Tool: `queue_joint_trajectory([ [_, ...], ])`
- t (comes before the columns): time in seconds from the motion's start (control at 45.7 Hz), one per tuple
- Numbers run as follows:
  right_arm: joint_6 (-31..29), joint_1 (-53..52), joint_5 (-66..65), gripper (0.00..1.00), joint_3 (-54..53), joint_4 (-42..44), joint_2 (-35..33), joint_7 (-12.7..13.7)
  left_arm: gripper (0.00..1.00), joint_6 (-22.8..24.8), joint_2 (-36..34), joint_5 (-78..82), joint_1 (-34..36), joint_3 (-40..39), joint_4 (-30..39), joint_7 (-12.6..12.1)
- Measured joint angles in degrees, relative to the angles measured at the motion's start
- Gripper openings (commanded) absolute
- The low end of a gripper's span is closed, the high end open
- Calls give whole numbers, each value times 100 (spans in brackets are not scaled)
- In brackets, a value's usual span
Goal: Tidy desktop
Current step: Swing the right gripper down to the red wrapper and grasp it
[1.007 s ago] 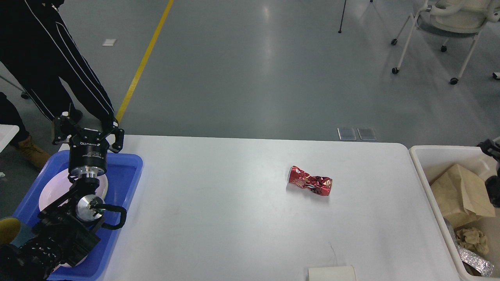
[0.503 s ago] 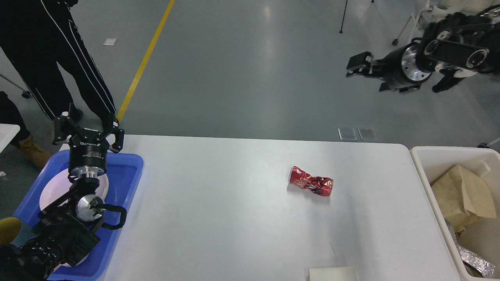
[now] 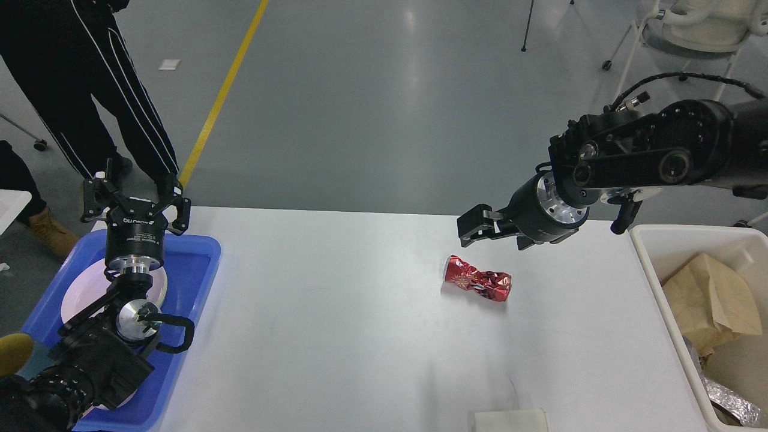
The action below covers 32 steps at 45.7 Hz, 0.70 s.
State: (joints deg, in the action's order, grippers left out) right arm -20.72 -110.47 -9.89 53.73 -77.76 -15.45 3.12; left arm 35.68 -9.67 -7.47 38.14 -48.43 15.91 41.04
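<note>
The white desktop (image 3: pixel 336 336) carries a crushed red can (image 3: pixel 477 282) lying on its side right of centre. My right gripper (image 3: pixel 471 231) hovers well above and slightly behind the can's left end, pointing left. Its dark fingers overlap from this angle, so whether they are apart cannot be told. Over the far end of the blue tray (image 3: pixel 195 264) at the table's left edge, my left gripper (image 3: pixel 135 195) stands open and empty. A white plate (image 3: pixel 84 288) lies in that tray, partly hidden by my left arm.
A cream bin (image 3: pixel 654 237) at the table's right edge holds brown paper (image 3: pixel 708 300) and crumpled foil (image 3: pixel 729 405). A white object (image 3: pixel 510 420) pokes in at the near table edge. A person's legs (image 3: pixel 90 90) stand behind the tray, and a wheeled chair (image 3: pixel 690 24) stands far right.
My right arm has swung in from the upper right and risen slightly, ending well above the can. The left arm and the can have not moved.
</note>
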Motion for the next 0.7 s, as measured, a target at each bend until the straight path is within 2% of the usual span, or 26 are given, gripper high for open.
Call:
queue_joint_trajectory([
  [0.175, 240, 914, 164, 100, 95, 933, 51, 55, 97, 0, 0, 0, 0, 0, 0, 0],
  [0.263, 243, 1413, 656, 100, 70, 1476, 34, 161, 97, 0, 0, 0, 0, 0, 0, 0],
  [0.416, 290, 1940, 2985, 100, -34, 2113, 101, 745, 97, 0, 0, 0, 0, 0, 0, 0],
  [0.481, 436, 2058, 4155, 100, -113, 2290, 231, 893, 97, 0, 0, 0, 0, 0, 0, 0],
  [0.569, 859, 2233, 5422, 100, -238, 2432, 386, 956, 97, 0, 0, 0, 0, 0, 0, 0],
  [0.7, 1595, 2671, 6047, 100, -706, 2579, 442, 974, 97, 0, -1, 0, 0, 0, 0, 0],
])
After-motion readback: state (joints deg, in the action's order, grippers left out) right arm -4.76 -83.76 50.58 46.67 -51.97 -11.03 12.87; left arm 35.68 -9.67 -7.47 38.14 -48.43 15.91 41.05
